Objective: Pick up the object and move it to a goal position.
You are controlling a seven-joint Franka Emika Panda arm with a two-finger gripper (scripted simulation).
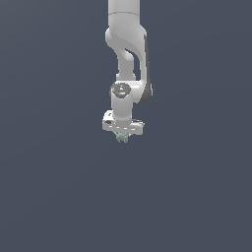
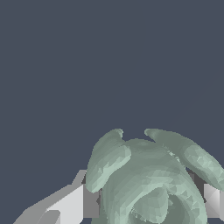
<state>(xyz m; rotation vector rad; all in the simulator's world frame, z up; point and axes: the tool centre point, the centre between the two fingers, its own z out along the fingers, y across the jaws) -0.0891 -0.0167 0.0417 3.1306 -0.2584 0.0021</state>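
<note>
The object (image 1: 121,138) is a small pale mint-green lumpy thing with ridged bumps. In the exterior view it sits right under the white hand, between the fingers of my gripper (image 1: 122,137). In the wrist view the object (image 2: 148,183) fills the space between the two white fingers (image 2: 72,205), which press against its sides. The gripper is shut on the object. Whether the object rests on the ground or hangs above it cannot be told.
A flat, uniform dark grey-blue surface (image 1: 49,197) surrounds the arm on all sides. The white arm (image 1: 127,59) comes down from the top of the exterior view.
</note>
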